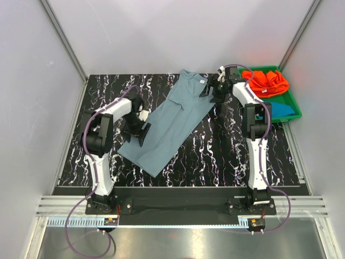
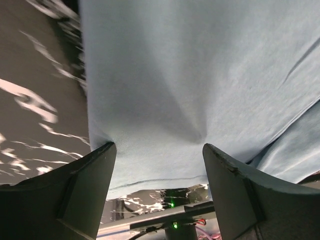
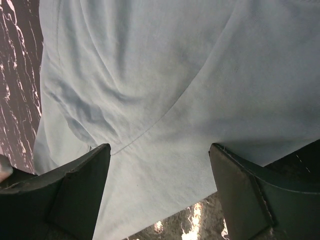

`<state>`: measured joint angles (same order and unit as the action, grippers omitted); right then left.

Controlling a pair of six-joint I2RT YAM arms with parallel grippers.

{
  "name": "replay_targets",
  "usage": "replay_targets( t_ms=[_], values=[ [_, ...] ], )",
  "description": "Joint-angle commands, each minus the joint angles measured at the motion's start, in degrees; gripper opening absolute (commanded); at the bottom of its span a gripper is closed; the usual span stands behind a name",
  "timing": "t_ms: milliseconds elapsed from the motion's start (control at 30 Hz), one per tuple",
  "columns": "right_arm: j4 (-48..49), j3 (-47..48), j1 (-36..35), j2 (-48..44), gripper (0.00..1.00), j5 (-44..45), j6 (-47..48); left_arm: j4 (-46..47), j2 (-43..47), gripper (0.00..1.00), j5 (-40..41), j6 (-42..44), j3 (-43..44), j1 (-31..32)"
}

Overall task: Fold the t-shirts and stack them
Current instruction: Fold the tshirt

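**Grey-blue t-shirt [image 1: 175,121] partly folded, two to go**

Our left gripper [image 1: 141,129] gapes over its hem and our right gripper [image 1: 213,89] gapes at its collar. It lies mid-table, seemingly narrowed lengthwise. The orange t-shirt [image 1: 265,81] and teal t-shirt [image 1: 283,109] wait crumpled in the tray [image 1: 296,109].

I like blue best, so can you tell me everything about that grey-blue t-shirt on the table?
The grey-blue t-shirt is soft, plain cloth, lightly wrinkled, with a small white neck label. It lies flat on the black marbled table as a long narrow strip, slanting from the far neck end to the near hem. The open left claw straddles its hem edge. The open right claw sits over a seam near the neck.
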<state>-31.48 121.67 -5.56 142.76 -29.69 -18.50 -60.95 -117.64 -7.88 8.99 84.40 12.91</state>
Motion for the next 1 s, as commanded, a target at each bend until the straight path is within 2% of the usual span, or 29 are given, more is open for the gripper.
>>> replay_targets(
  t_ms=[0,167,700,833,933,967],
  values=[
    [1.1,3.5,0.2,2.7,0.88,0.0,-0.6,-0.2,-0.4,0.77,-4.1,-1.2,-5.9,2.0],
    [2.0,5.6,0.0,3.9,0.88,-0.6,-1.5,0.9,2.4,0.77,-3.7,-1.3,-9.8,6.2],
    [3.7,12.7,-1.2,8.1,0.89,-1.5,-2.9,2.1,5.5,0.8,-1.7,-2.0,-12.9,18.4],
    [1.6,11.2,-1.9,4.4,0.88,-0.4,-0.1,1.4,4.3,0.8,-1.7,-2.1,-10.2,18.8],
    [-0.9,6.9,-2.3,-1.8,0.86,5.1,5.7,1.4,5.0,0.8,0.2,-1.5,-7.5,18.8],
    [-1.1,3.8,-3.0,-3.8,0.86,9.3,9.1,1.8,5.4,0.81,1.3,-1.2,-6.9,18.8]
  ],
)
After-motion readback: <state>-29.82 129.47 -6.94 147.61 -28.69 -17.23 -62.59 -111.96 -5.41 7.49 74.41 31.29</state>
